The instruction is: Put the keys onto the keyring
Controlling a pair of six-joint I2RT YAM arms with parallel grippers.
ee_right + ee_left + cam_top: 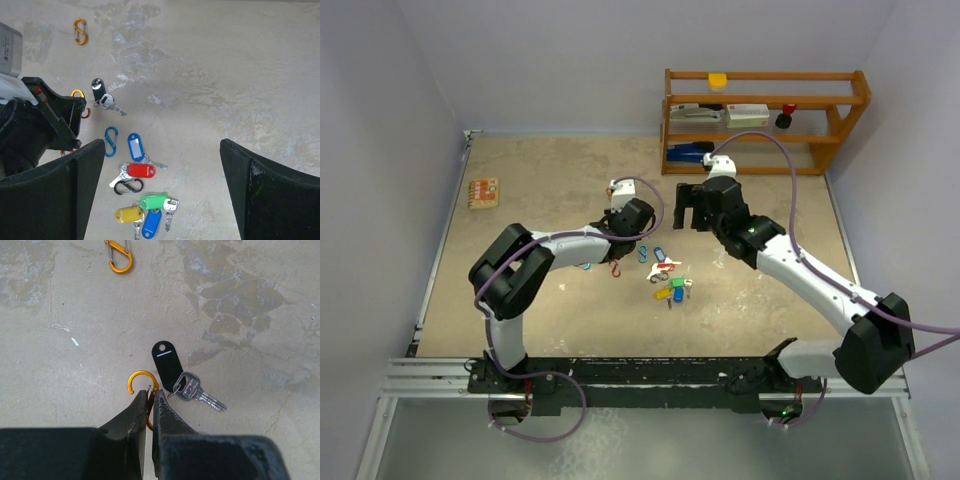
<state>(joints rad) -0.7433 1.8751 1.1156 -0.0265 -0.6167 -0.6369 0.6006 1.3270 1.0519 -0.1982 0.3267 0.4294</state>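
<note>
Left gripper (151, 392): jaws nearly closed, pinching an orange carabiner (137, 378). Its open hook end sticks out ahead of the fingertips.

Black-tagged key (192, 390): on the table (65, 330), just beside the left fingertips, ahead and slightly right in the left wrist view. The tag's long axis runs up-left to down-right, and the metal blade points down-right, away from the hook. Its small ring sits nearest the carabiner, but I cannot tell whether they touch.

Right gripper (161, 145): wide open, holding nothing, hovering above.

Other keys (141, 170) (blue, red, green, yellow tags): clustered nearer the arm bases, apart from the hook.

Judgement: the left arm is nearer, and the hook needs to reach the key's ring.
</note>
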